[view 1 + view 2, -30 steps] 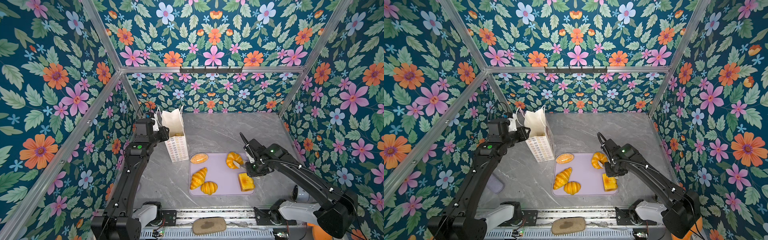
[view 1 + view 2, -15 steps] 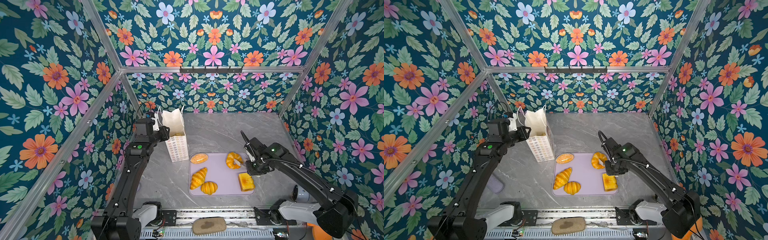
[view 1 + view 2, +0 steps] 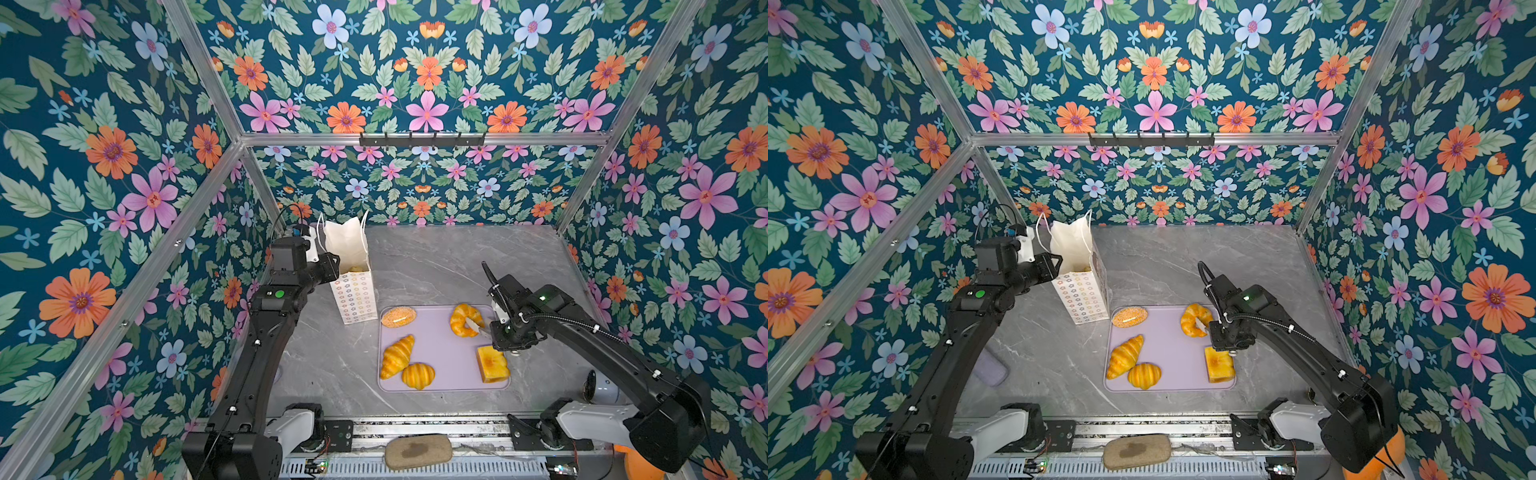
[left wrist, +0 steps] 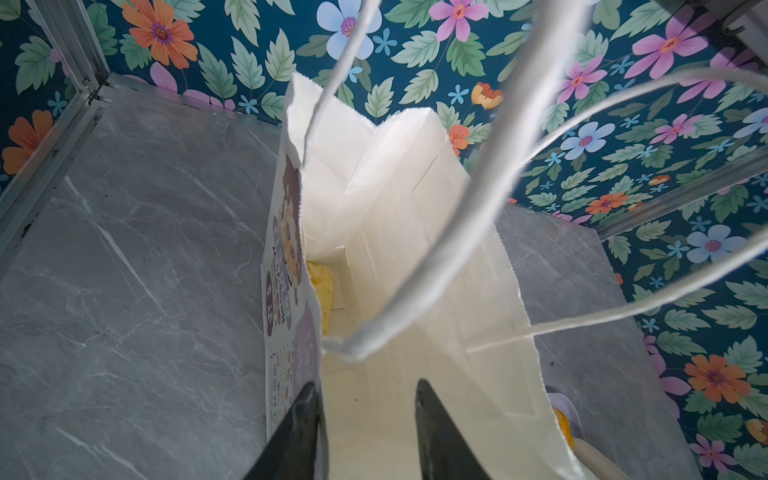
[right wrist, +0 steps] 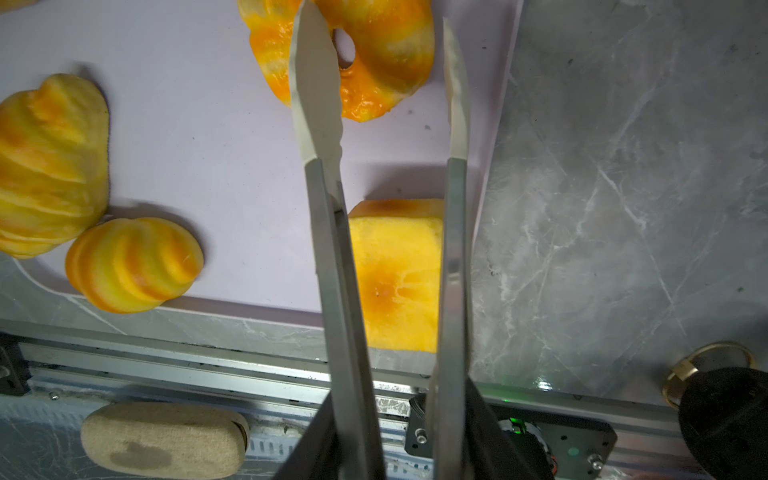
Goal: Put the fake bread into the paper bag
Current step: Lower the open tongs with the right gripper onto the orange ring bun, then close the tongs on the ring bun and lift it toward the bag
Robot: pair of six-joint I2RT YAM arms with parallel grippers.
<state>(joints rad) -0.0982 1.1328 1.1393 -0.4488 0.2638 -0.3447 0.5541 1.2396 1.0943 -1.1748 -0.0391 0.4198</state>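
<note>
Paper bag (image 3: 354,291): upright at the far left of the grey marble table (image 3: 457,257). Its mouth is open and the cord handles (image 4: 457,232) arch above it.
Bread in the bag: one yellow piece (image 4: 322,286) lies on the bag's floor. The printed wall hides most of it, so its kind cannot be told.
Bread on the mat: five pieces lie on the lilac mat (image 3: 440,349), to the right of the bag and nearer.
Mat layout: speckled oval bun (image 3: 398,316) at the far left corner, ring bun (image 3: 459,320) far right, toast block (image 3: 492,364) near right. The large croissant (image 3: 397,356) and small croissant (image 3: 417,375) touch each other, near left.
Right gripper (image 5: 375,16): holding open metal tongs, their tips straddling one side of the ring bun. One tip (image 5: 316,83) lies over the bun beside its hole and the other just outside its rim, with a strip of mat showing between. Contact cannot be told.
Left gripper (image 4: 365,384): jaws spread across one wall of the bag at the rim, one finger outside just beside the paper and one inside. Nothing is pinched. In both top views the wrist hides it.
Covered: in both top views the tongs overlap the ring bun's right edge.
Around: a grey-tan pad (image 3: 417,452) with a dark smudge sits on the near rail. An orange shape (image 3: 636,467) is cut off at the near right corner. A pale purple flat thing (image 3: 990,368) lies half under the left arm.
Since a second ago: the right arm has moved only a little. The ring bun has shifted slightly left. The bag, the left arm and the other breads lie as before.
</note>
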